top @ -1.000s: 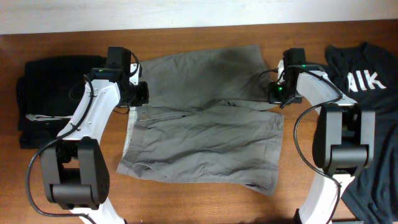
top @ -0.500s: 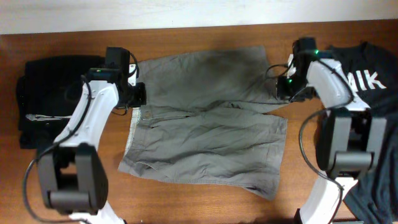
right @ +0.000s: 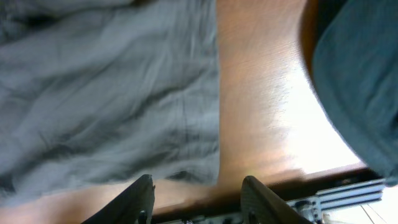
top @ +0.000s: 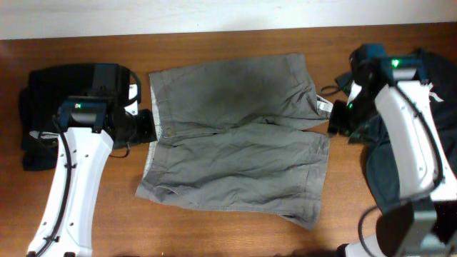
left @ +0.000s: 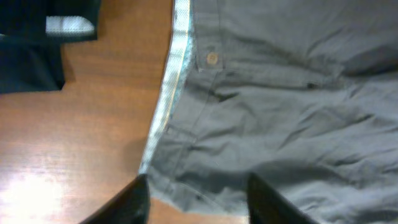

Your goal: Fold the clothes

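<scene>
The grey-khaki shorts [top: 232, 135] lie flat in the middle of the table, one leg across the back and the other toward the front. The waistband is on the left and a small white label [top: 323, 107] is at the right edge. My left gripper [top: 146, 125] is just left of the waistband, open. In the left wrist view the left gripper [left: 198, 200] hovers over the waistband corner [left: 163, 163], below a button [left: 212, 58]. My right gripper [top: 335, 121] stands open beside the leg hems. In the right wrist view the right gripper [right: 198, 196] is empty over the hem edge [right: 205, 168].
A black garment [top: 64, 93] lies at the left of the table. A dark T-shirt [top: 444, 68] lies at the right, partly under my right arm, and shows as dark cloth [right: 360, 81] in the right wrist view. Bare wood [top: 214, 228] runs along the front.
Both grippers have opened and let go of the shorts. They have drawn outward to the left and right, and the back leg now lies spread flat.
</scene>
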Controlling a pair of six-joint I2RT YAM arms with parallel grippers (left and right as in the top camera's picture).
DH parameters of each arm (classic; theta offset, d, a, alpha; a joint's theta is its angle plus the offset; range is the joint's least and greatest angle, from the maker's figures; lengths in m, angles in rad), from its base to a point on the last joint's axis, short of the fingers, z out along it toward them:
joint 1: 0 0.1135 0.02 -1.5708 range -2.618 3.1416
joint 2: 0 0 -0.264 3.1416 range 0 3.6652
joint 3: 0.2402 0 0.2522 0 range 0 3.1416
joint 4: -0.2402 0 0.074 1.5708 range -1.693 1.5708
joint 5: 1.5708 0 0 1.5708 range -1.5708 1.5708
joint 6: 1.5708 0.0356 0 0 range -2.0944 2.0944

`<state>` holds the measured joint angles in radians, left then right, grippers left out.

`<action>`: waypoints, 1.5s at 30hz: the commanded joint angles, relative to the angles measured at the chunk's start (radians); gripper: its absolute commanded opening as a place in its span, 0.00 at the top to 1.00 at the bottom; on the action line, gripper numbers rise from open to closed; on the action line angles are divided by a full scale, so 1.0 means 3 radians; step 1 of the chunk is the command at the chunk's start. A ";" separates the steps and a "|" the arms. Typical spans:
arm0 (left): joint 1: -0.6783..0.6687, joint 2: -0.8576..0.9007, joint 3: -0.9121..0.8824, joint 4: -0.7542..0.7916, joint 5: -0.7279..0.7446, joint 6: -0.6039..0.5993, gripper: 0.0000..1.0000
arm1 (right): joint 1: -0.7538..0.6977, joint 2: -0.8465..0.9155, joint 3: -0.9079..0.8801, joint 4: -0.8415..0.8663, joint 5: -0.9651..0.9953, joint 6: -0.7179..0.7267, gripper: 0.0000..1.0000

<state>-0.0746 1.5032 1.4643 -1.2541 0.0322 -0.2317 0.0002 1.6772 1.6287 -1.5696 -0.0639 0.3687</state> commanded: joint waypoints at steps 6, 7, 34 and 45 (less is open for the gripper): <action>0.0018 -0.0013 -0.0025 -0.0178 -0.0010 -0.0037 0.41 | 0.0104 -0.0791 -0.1425 0.0317 -0.0141 0.0402 0.48; 0.0018 -0.0013 -0.0027 -0.0192 -0.0009 -0.0037 0.41 | 0.0106 -0.0872 -0.1584 0.0379 -0.0206 0.0397 0.47; 0.0496 -0.0019 -0.0816 0.0001 0.0104 -0.0323 0.40 | 0.0108 -0.1104 -0.3563 0.1722 -0.0998 0.0516 0.37; 0.0505 -0.0019 -0.0821 0.0090 0.0102 -0.0322 0.40 | 0.0108 -0.1104 -0.3566 0.1741 -0.1291 0.1270 0.42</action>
<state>0.0753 1.5036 1.2247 -1.2343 0.0521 -0.3153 0.0280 1.3563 0.5659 -1.0401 -0.3988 0.6392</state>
